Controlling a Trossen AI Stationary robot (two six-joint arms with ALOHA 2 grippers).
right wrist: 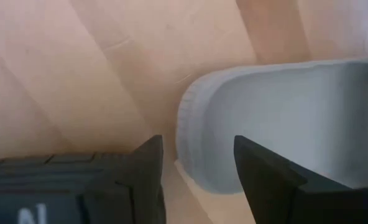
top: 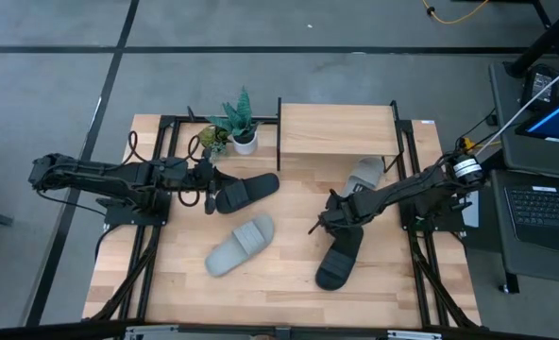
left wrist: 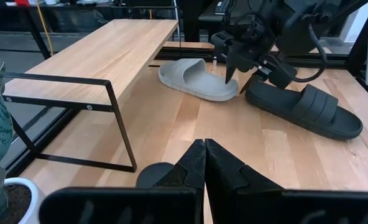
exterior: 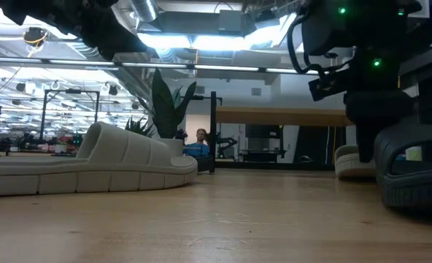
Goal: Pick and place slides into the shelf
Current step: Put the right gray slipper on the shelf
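My right gripper (right wrist: 196,168) is open and points down over one end of a pale grey slide (right wrist: 283,124). One finger stands outside the rim and the other over the footbed. That slide (top: 366,172) lies in front of the shelf (top: 336,132). A black slide (top: 341,257) lies just beside this gripper (top: 334,210). My left gripper (left wrist: 204,152) is shut, raised well above the end of the second black slide (top: 246,192). A second grey slide (top: 240,246) lies flat mid-table. My right gripper straddles the rounded end rim (right wrist: 190,124) of the grey slide from above, pointing down; I cannot tell whether a finger touches it. My left gripper is raised well above the black slide's end (left wrist: 154,175), coming from the table's left; it does not touch the slide.
A potted plant (top: 242,132) stands by the shelf's left upright (top: 279,132). Black frame rails run along the table's left and right sides. Bare wood lies between the two middle slides and along the near edge (top: 279,312).
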